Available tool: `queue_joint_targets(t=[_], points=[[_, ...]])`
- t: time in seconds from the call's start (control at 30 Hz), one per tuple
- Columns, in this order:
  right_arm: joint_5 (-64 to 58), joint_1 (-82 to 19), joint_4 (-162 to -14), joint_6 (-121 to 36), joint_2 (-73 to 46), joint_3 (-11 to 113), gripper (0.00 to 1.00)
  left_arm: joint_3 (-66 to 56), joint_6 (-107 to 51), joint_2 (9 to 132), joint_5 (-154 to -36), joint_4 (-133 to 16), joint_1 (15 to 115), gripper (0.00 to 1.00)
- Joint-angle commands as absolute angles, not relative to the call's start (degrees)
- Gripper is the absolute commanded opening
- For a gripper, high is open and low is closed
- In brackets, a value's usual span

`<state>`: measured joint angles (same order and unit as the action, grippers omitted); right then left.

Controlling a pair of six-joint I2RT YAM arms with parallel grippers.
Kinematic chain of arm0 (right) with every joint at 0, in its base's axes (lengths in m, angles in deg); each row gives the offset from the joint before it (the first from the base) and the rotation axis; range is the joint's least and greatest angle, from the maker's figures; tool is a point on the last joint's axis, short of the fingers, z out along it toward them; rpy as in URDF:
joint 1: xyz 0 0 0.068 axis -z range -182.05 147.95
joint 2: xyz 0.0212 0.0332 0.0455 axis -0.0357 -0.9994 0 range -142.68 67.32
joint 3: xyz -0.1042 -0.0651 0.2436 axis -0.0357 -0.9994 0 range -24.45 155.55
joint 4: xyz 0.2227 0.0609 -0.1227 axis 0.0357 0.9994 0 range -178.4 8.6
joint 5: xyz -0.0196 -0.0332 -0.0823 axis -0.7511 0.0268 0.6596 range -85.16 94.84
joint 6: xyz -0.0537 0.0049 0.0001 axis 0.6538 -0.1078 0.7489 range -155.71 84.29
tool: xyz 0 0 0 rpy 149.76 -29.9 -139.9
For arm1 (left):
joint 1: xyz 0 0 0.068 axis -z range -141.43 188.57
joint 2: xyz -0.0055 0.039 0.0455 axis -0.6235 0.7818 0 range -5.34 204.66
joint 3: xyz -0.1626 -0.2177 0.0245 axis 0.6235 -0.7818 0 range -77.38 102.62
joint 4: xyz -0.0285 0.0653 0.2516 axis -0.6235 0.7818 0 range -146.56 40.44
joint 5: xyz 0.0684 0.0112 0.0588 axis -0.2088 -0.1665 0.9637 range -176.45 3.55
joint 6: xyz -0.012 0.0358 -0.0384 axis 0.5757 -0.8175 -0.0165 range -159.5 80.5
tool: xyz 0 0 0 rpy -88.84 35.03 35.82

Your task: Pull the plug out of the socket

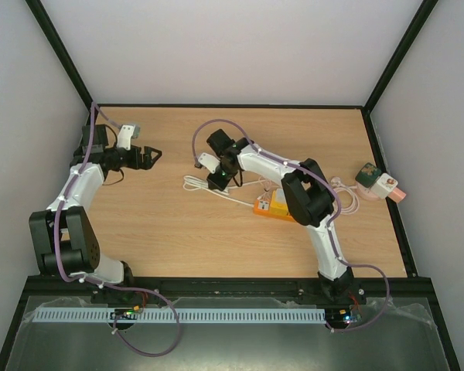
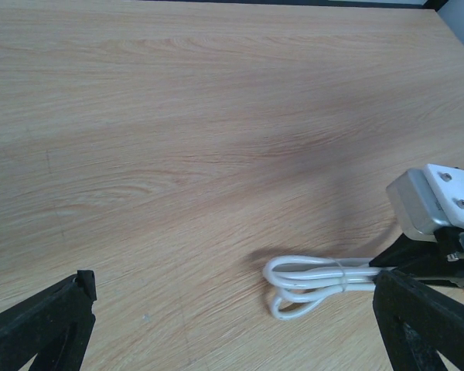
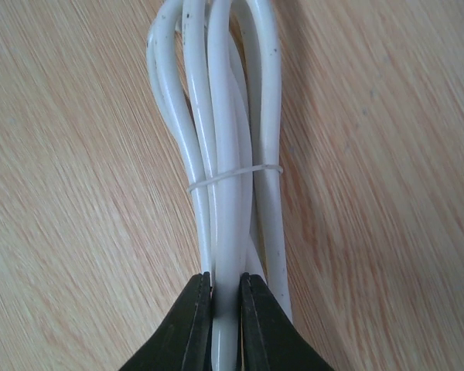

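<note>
Orange socket block [image 1: 267, 209] lay on the table [image 1: 178, 239] nearest the bases, half under the right forearm. Plug not made out, probably seated there. Just beyond and to its left, right gripper [image 3: 226, 284] was clamped tight on a strand of the tied white cable bundle [image 3: 232, 139], not on the plug. Bundle's long axis ran left-right, leading toward the socket. Left gripper [image 1: 148, 157], farther back and well left, stood fully spread, holding nothing. Judgement: right arm nearer; pull should run leftward along the cable, away from socket
</note>
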<state>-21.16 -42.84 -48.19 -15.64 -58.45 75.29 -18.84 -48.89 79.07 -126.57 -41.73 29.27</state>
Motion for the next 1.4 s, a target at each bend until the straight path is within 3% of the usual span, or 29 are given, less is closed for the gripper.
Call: queue_joint_targets(t=[0.0,0.63,0.73,0.93,1.17,1.37], points=[[-25.24,-43.68,-47.92,-16.51,-60.62,80.14,0.11,-17.38,-49.27,78.75,-129.07,-40.65,28.46,1.00],[-26.34,-51.05,-47.34,-17.25,-71.06,96.65,0.15,-15.32,-47.52,79.25,-134.44,-40.12,22.71,1.00],[-25.91,-51.09,-47.82,-17.23,-69.17,97.34,0.27,-14.34,-48.94,79.57,-136.84,-38.74,20.08,1.00],[-23.45,-49.82,-49.91,-16.55,-59.74,92.83,0.61,-10.49,-53.48,82.55,-139.58,-36.37,18.56,1.00],[-26.39,-43.82,-48.09,-15.31,-48.91,88.27,0.78,-5.59,-59.01,87.43,-140.85,-33.93,20.64,1.00],[-29.09,-37.04,-49.42,-13.03,-35.79,76.21,0.95,-3.82,-70.76,90.46,-132.39,-27.27,30.72,1.00]])
